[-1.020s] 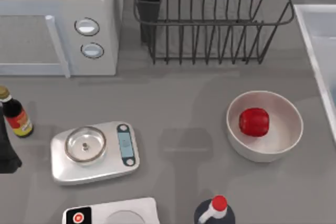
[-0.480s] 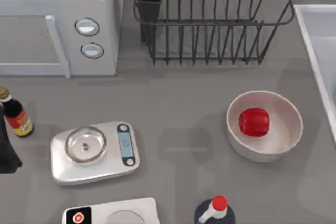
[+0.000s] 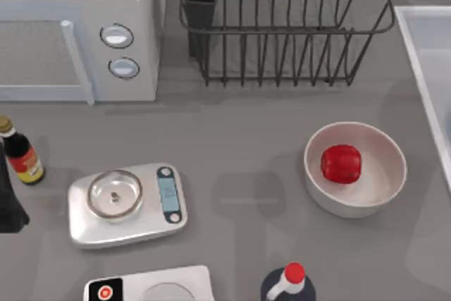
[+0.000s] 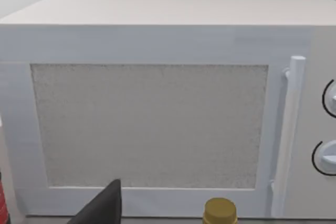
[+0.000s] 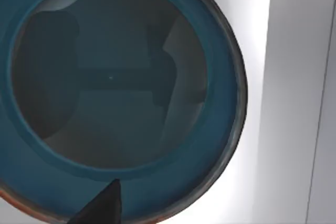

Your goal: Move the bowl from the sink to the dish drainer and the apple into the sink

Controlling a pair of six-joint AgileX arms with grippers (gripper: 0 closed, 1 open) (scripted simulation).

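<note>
Grey table point(image 3: 246, 132), seen from above. The white bowl point(image 3: 380, 195) serves as landmark; the apple point(image 3: 341, 163) lies inside it. The dish drainer point(image 3: 282, 26) stands behind this bowl at the table's far edge, with the microwave point(image 3: 77, 33) to the drainer's left. The sink point(image 3: 423, 54) runs along the table's right edge, just right of the white bowl. Well left of the white bowl sit a kitchen scale point(image 3: 127, 204) and a brown sauce bottle point(image 3: 20, 153); a red-capped bottle point(image 3: 285, 283) stands at the near edge.

A dark part of the left arm point(image 3: 8, 202) shows at the table's left edge, beside the sauce bottle. One dark fingertip point(image 4: 102, 208) of the left gripper appears before the microwave door; whether it is apart or together cannot be told.

The right wrist camera looks straight down into the teal bowl point(image 5: 121, 82), which rests in the sink's pale basin. One fingertip point(image 5: 100, 208) of the right gripper hovers over the bowl's rim; its spread cannot be told.
</note>
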